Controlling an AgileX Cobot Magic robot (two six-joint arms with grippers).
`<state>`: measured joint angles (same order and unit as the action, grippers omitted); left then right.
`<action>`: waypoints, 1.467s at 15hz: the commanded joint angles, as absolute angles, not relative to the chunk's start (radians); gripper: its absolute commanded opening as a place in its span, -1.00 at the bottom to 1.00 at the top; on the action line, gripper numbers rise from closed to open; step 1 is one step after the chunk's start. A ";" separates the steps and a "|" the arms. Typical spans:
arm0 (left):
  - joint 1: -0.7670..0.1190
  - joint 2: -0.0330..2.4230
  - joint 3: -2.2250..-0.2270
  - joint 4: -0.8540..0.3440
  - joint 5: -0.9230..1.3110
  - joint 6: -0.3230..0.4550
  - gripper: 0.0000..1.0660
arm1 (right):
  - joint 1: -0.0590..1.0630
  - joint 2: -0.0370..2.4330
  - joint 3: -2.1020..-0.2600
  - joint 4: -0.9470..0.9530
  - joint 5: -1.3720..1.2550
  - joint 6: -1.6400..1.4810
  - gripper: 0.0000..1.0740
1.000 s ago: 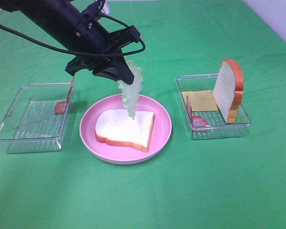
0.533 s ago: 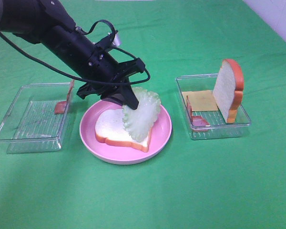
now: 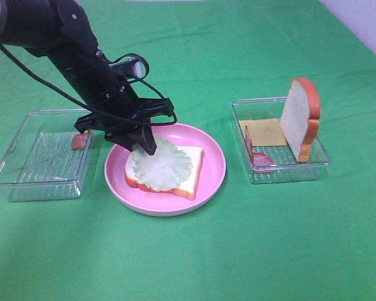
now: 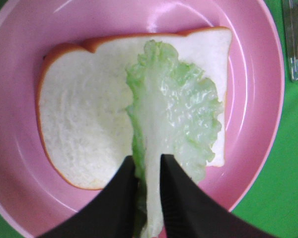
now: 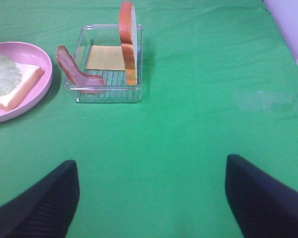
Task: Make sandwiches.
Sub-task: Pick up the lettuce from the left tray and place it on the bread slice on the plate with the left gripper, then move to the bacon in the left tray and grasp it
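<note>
The lettuce leaf [image 3: 161,164], hanging 1 second ago, now lies on the bread slice [image 3: 192,160], so this layer is placed; whether the left hand [image 3: 145,148] around its stem grips, I cannot tell.

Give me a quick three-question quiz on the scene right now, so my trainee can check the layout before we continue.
1. True or false: the lettuce leaf lies on the bread slice in the pink plate.
2. What stands on edge in the right-hand tray? A lettuce leaf; B second bread slice; C pink plate.
3. Fill in: the right gripper's jaws are ____, with nothing between them.
Key: 1 true; 2 B; 3 open.
</note>
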<state>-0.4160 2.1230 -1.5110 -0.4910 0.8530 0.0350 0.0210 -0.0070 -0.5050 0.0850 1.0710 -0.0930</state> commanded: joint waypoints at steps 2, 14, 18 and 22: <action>-0.421 2.121 -1.513 -0.493 0.813 0.026 0.44 | 0.019 -0.020 -0.504 0.084 1.059 -0.106 0.42; -0.414 2.053 -1.812 0.033 1.193 -0.315 0.48 | 0.019 -0.020 -0.504 0.084 1.059 -0.106 0.42; -0.414 2.084 -1.814 0.133 1.175 -0.341 0.48 | 0.019 -0.020 -0.504 0.084 1.059 -0.106 0.42; -0.414 2.146 -1.813 0.161 1.111 -0.353 0.46 | 0.019 -0.020 -0.504 0.084 1.059 -0.106 0.42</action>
<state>-0.4150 2.1600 -1.8120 0.1590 1.1140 -0.3480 0.0210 -0.0070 -0.5050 0.0850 1.0710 -0.0930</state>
